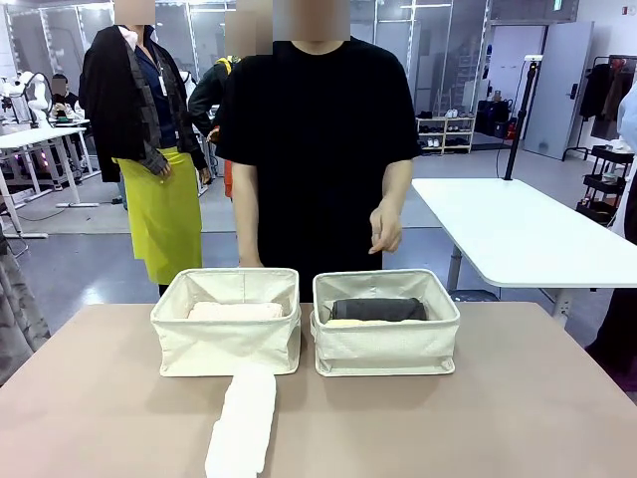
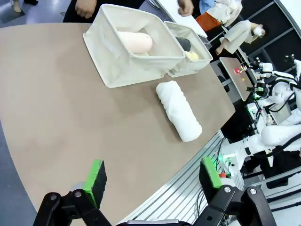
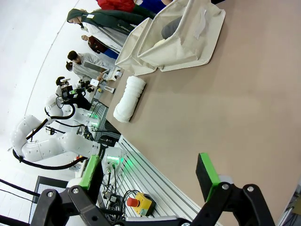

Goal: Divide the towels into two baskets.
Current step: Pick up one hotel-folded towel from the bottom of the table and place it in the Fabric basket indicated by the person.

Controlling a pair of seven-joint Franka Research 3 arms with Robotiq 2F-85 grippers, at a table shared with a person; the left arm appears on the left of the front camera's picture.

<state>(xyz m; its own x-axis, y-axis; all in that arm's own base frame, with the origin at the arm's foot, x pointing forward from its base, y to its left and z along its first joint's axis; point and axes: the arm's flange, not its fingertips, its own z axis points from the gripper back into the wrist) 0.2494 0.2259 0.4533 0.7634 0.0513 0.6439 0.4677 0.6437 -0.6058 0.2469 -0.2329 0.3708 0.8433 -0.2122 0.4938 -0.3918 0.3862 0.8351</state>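
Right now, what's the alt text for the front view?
On a brown table, the left basket holds a pale pink towel, and the right basket beside it holds a dark grey towel and a pale yellow towel. A white towel lies before the left basket; a person in black stands behind.

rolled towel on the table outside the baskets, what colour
White. The rolled terry towel shows best in the left wrist view.

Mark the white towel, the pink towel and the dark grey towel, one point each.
white towel [image 1: 242,423], front view, middle of the roll.
pink towel [image 2: 135,41], left wrist view, upper side of the roll.
dark grey towel [image 1: 378,310], front view, middle of the roll's visible side.
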